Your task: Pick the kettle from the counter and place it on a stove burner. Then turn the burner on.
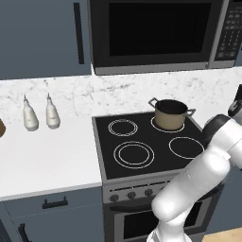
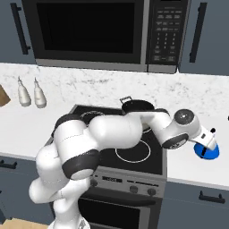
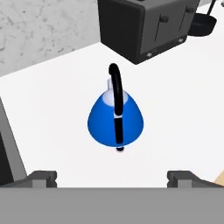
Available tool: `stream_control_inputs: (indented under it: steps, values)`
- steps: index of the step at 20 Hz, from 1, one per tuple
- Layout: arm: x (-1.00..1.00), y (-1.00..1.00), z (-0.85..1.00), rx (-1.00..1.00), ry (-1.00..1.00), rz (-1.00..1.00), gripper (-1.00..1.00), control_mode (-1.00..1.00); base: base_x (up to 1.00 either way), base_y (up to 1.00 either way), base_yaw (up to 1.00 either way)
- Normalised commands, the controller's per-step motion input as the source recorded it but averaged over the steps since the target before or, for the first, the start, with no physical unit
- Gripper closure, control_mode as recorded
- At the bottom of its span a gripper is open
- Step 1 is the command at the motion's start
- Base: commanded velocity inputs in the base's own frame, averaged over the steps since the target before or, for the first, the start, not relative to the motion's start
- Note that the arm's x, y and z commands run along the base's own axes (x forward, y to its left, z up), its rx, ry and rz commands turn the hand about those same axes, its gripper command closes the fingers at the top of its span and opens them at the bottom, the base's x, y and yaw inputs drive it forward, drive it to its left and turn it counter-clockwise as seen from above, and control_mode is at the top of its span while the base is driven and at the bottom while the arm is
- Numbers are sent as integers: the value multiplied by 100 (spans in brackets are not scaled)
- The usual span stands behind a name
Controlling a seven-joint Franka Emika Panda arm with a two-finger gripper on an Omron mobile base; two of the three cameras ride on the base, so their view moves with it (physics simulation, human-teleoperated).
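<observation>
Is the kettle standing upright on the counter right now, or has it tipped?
Upright. The kettle sits on its broad base on the counter, its black handle arching over the top. The open gripper hovers above it, apart.

Bright blue kettle, black handle, on white counter.

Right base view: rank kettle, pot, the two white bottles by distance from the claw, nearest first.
1. kettle: right counter, directly under the claw.
2. pot: back of the cooktop, left of the claw.
3. white bottles: far left counter by the backsplash, farthest.
</observation>
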Motion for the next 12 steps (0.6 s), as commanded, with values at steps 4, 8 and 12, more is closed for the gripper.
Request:
stream_control_inputs:
  steps: [4,8,12]
  values:
    - [4,-24,-8,0,0,6,-100,-100,0,0,0]
    - [6,-10,-8,0,0,5,-100,-100,0,0,0]
    - [11,0,-30,0,0,2,-100,-100,0,0,0]
